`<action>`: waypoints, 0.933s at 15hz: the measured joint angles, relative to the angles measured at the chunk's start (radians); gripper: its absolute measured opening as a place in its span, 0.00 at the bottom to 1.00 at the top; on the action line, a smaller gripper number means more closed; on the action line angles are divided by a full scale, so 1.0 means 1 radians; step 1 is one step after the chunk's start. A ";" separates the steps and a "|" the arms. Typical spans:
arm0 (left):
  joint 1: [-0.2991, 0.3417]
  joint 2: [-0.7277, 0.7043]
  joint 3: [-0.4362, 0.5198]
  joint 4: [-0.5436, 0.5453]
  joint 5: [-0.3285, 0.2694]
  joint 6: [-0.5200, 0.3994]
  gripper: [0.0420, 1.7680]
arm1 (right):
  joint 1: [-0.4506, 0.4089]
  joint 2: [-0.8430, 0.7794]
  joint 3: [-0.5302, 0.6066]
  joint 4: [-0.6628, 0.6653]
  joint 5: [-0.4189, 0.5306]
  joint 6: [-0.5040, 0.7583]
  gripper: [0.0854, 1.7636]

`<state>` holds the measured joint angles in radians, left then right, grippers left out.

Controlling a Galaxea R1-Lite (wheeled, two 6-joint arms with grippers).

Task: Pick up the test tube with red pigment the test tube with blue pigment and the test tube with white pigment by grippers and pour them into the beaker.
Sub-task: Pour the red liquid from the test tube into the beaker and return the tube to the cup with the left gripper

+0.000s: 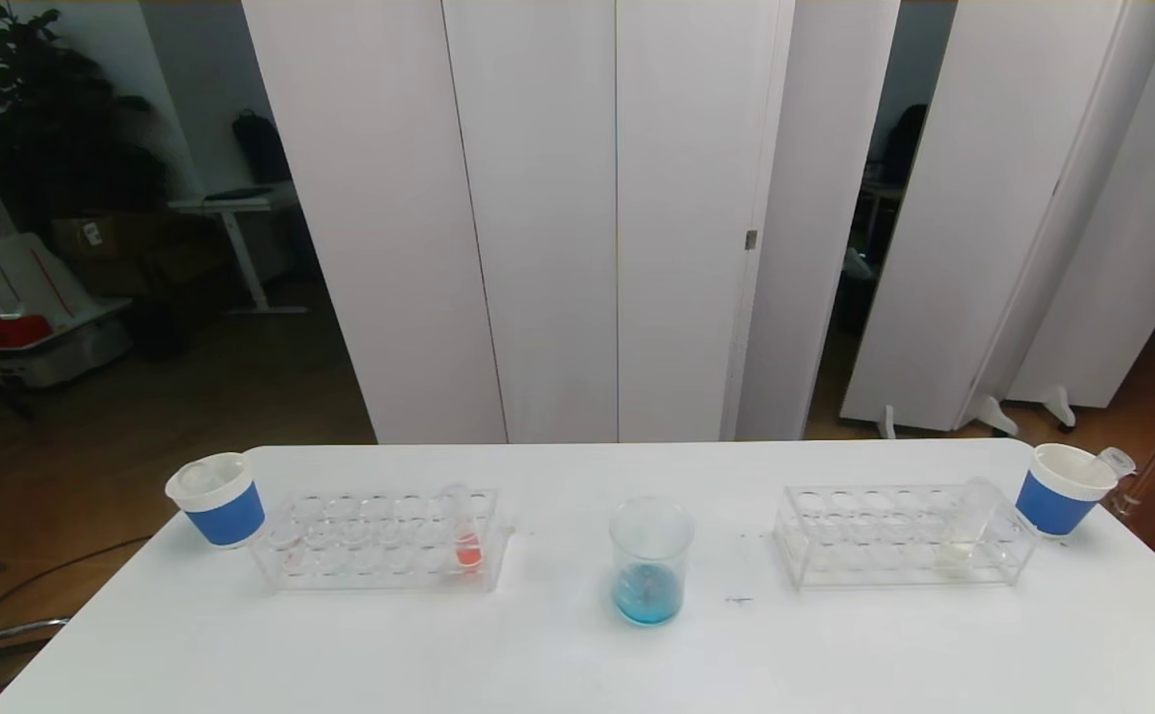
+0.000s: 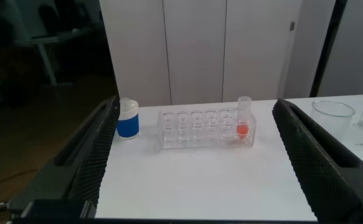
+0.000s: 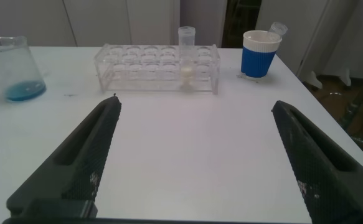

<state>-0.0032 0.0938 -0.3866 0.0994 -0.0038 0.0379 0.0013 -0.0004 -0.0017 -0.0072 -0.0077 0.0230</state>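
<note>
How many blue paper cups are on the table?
2: one blue cup at the table's far left beside the left rack, one at the far right beside the right rack. None seems hidden.

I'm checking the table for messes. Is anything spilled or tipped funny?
No spills show. The beaker already holds blue liquid. An empty tube leans in the blue cup at the table's right edge, not in the rack.

Blue liquid pools in the clear beaker [image 1: 649, 558], orange-red in one tube [image 1: 465, 540], seemingly whitish in another [image 3: 186, 57], beside white-rimmed blue cups [image 1: 217, 498] on the white table [image 1: 577, 654].
</note>
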 joint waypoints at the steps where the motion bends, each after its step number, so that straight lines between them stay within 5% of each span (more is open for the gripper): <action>1: -0.003 0.031 -0.031 0.000 0.001 -0.001 0.99 | 0.000 0.000 0.000 0.000 0.000 0.000 0.99; 6: -0.050 0.237 -0.178 -0.031 0.013 -0.025 0.99 | 0.000 0.000 0.000 0.000 0.000 0.000 0.99; 14: -0.087 0.650 -0.197 -0.360 0.014 -0.057 0.99 | 0.000 0.000 0.000 0.000 0.000 0.000 0.99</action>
<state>-0.0904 0.7440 -0.5838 -0.2606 0.0104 -0.0191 0.0013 -0.0004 -0.0017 -0.0072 -0.0077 0.0230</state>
